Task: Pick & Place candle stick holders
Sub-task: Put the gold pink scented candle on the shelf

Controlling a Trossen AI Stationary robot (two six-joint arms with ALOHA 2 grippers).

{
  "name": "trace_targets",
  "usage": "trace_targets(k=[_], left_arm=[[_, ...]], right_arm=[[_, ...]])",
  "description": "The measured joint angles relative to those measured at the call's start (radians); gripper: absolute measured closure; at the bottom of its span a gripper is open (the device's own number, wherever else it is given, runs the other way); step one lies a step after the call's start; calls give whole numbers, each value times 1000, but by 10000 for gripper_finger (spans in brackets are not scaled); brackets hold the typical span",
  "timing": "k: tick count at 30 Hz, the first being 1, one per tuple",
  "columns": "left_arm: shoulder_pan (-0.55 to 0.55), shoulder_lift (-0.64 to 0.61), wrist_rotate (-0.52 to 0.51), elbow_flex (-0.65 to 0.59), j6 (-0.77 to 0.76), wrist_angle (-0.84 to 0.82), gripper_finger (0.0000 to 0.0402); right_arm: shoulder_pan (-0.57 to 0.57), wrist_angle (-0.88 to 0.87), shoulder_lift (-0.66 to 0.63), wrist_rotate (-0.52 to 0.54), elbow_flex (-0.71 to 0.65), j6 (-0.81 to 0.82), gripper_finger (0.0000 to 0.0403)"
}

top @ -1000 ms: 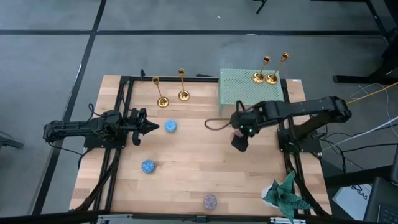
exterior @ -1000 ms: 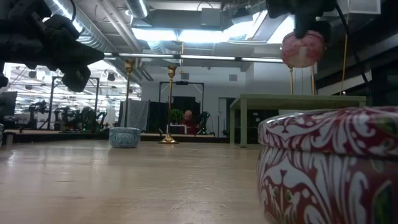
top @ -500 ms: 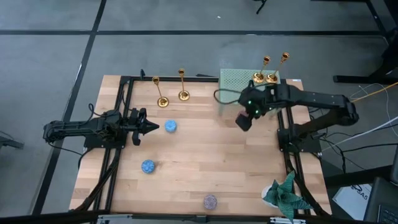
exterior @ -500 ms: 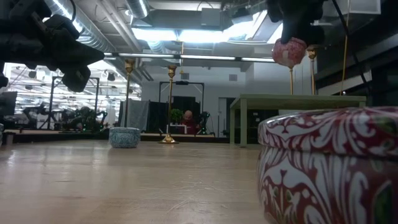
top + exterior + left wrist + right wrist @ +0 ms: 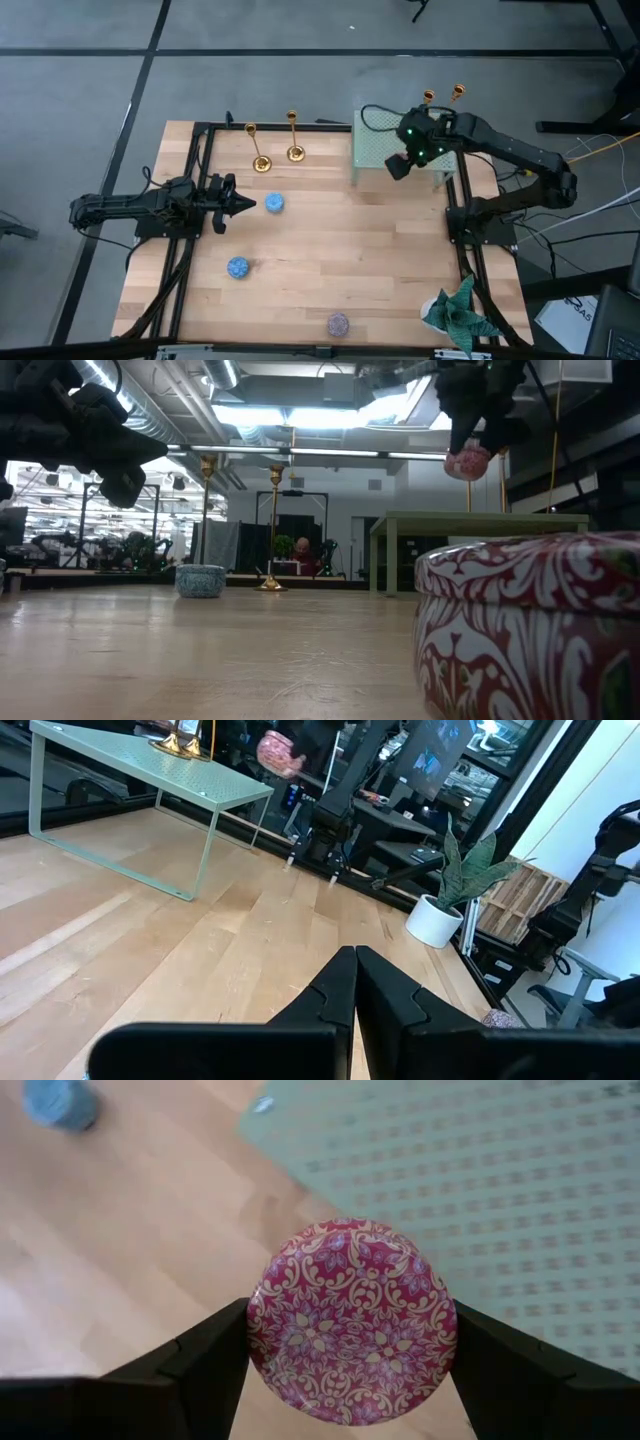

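My right gripper (image 5: pixel 398 166) is shut on a round red tin with a gold scroll pattern (image 5: pixel 350 1320), high over the near left part of the green perforated stand (image 5: pixel 385 140). The tin also shows in the low view (image 5: pixel 468 460). Two gold candlesticks (image 5: pixel 258 150) (image 5: pixel 294 138) stand on their round bases at the table's far side. Two more (image 5: pixel 428 98) (image 5: pixel 458 92) stand on the stand, their bases hidden by the right arm. My left gripper (image 5: pixel 250 204) is shut and empty at the table's left, beside a blue bowl (image 5: pixel 274 203). My right gripper pinches the red tin by its round wall, one finger (image 5: pixel 205 1360) on each of two opposite sides (image 5: pixel 262 1330). The fingers point down from above. The tin is lifted clear, with its patterned round face toward the wrist camera, over the stand's edge.
A second blue bowl (image 5: pixel 238 267) and a patterned tin (image 5: pixel 338 323) sit on the near half of the table; that tin fills the low view's right (image 5: pixel 530 630). A potted plant (image 5: pixel 460 312) stands at the near right corner. Black frame rails run along both sides.
My right gripper has carried the red tin from over the table's middle right toward the far edge. It now hangs over the green stand's near left part. The tin stays clear in the shut fingers.
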Motion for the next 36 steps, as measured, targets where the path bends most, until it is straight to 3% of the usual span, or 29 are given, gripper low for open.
trace_targets(k=[19,36], left_arm=[[0,0,0,0,0,0,396],[0,0,0,0,0,0,396]], right_arm=[[-247,-242,-98,183,0,180,99],[-400,-174,-97,212,-124,100,98]])
